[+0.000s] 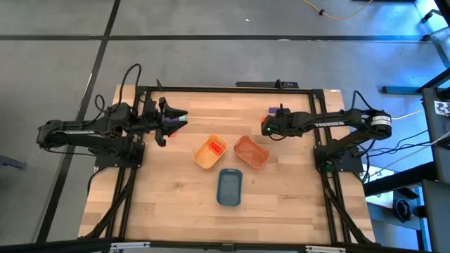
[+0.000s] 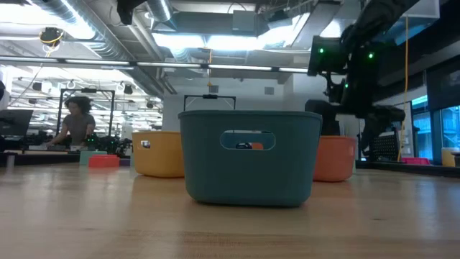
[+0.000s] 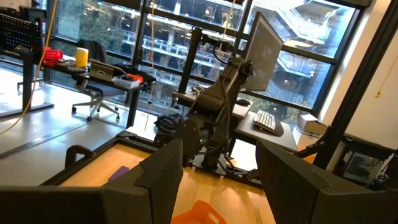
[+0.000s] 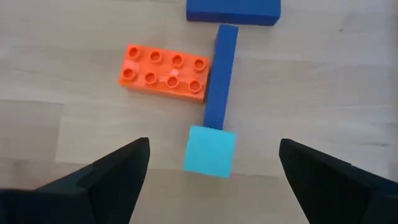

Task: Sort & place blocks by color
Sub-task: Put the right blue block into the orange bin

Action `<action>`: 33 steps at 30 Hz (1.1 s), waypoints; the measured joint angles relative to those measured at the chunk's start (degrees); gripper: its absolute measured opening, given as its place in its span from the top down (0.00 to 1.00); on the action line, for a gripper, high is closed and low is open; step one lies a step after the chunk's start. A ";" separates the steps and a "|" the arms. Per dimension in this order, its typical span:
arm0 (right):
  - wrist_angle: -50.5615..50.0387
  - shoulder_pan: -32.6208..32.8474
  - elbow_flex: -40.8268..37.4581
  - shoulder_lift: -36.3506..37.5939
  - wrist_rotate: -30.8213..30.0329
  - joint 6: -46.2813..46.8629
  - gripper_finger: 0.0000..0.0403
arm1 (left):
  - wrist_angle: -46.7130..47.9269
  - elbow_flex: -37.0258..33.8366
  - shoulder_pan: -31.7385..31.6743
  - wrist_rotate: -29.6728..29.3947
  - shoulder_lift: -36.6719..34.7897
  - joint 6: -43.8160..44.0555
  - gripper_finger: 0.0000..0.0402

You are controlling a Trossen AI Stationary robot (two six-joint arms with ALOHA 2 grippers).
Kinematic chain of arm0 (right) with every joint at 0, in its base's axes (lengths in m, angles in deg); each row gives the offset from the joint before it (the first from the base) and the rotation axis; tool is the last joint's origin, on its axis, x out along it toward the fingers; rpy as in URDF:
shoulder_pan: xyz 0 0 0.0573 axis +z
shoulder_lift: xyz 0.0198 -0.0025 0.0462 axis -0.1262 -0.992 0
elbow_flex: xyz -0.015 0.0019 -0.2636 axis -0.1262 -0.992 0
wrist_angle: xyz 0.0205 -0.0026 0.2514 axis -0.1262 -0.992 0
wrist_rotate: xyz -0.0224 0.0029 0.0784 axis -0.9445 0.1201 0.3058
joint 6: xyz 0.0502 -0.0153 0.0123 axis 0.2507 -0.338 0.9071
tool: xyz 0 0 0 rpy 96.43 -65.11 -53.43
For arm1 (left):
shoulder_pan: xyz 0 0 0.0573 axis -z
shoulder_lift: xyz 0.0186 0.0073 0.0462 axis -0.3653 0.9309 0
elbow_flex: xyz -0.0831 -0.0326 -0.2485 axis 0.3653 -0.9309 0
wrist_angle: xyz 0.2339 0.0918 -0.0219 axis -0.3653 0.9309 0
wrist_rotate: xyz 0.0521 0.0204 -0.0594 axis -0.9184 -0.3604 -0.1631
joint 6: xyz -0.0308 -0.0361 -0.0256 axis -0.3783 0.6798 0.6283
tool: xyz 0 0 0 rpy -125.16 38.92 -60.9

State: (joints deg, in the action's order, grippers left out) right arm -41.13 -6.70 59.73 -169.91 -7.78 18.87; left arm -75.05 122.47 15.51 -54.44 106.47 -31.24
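Here, table: pale wooden table top [image 1: 169, 204] with a black frame, one dark arm at each side.
Trays: three small plastic trays grouped mid-table. The yellow tray [image 1: 203, 157] and the orange tray [image 1: 251, 152] stand side by side; the blue tray [image 1: 229, 187] stands alone on the near side of them, and in the low view [image 2: 249, 155] it fills the foreground.
Sorted so far: one red block [image 1: 216, 147] lies inside the yellow tray. Contents of the orange and blue trays cannot be made out.
Right gripper [image 4: 214, 149]: fingers spread wide, holding nothing, pointing down at the table just beyond the orange tray [image 1: 265, 128].
Under the right gripper: an orange studded brick [image 4: 165, 71] lies flat, its end touching the side of a dark blue narrow block [image 4: 221, 74]. A light blue block [image 4: 210, 151] touches the narrow block's end and sits between the fingers, clear of both. A second dark blue block [image 4: 233, 9] lies just past the narrow one's other end.
Left gripper [image 3: 217, 149]: raised at the table's left side [image 1: 176, 118], aimed level across at the right arm. Fingers stand apart, nothing between them.
Doubtful: the high view shows a purple and pale patch at the left gripper's tip; cannot tell what it is.
Background: a person [image 2: 75, 122] sits at a desk in the room behind.
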 joint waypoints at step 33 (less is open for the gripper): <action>5.50 -0.58 -0.77 -9.12 2.12 2.38 0.58 | 0.07 0.02 -0.02 0.00 0.02 -0.02 0.51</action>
State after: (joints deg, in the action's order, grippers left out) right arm -35.63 -7.27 58.96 -179.03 -5.65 21.25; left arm -74.99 122.49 15.49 -54.44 106.49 -31.26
